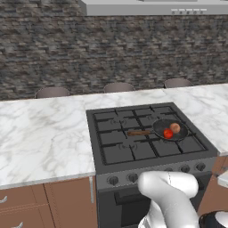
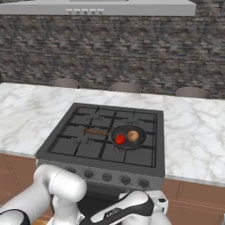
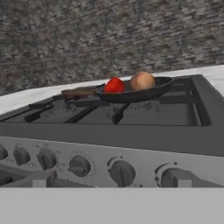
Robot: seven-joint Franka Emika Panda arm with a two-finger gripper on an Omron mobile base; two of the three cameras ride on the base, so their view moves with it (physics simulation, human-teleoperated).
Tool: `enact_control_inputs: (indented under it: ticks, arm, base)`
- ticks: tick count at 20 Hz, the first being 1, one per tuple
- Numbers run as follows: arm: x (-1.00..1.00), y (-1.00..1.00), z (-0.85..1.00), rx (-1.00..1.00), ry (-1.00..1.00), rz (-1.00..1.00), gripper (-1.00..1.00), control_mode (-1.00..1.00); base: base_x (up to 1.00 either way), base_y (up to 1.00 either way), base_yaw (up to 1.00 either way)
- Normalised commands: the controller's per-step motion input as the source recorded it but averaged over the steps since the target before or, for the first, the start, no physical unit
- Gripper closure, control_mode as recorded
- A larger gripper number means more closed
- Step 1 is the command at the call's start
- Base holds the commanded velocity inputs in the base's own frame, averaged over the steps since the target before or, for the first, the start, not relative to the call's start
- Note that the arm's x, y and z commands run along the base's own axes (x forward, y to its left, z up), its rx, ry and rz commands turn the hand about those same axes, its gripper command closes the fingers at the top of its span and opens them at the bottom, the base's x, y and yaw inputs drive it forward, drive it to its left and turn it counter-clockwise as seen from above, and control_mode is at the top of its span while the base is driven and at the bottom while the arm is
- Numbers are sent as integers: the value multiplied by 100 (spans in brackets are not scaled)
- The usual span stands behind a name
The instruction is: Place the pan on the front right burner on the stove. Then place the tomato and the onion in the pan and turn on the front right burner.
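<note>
Black pan [image 1: 169, 129] on the stove [image 1: 133, 144], wooden handle pointing left, tomato [image 1: 168, 133] and onion [image 1: 175, 128] inside, side by side

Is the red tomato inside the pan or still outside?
Inside. The tomato sits within the pan rim, beside the onion, on the stove.

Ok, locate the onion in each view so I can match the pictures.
Left base view: the onion lies in the pan, right of centre, behind and right of the tomato.
Right base view: onion just right of centre, right of the tomato.
Hand view: onion upper centre, right of the tomato.
Shared landmark: the pan's wooden handle, pointing left.
</note>
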Motion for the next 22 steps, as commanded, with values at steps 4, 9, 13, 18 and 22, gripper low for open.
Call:
enact_control_inputs:
  ticks: [4,9,13,18,22]
  arm:
    - [22,1,-18,6,-1,0,-100,-100]
    - [20,0,-22,5,0,0,-100,-100]
    - [16,0,-23,3,-1,0,-100,-100]
    - [17,0,-19,0,-2,0,-100,-100]
    - [16,0,-16,0,-2,0,-100,-100]
  base:
    - [0,0,0]
    - [0,0,0]
    - [0,0,0]
    - [0,0,0]
    - [0,0,0]
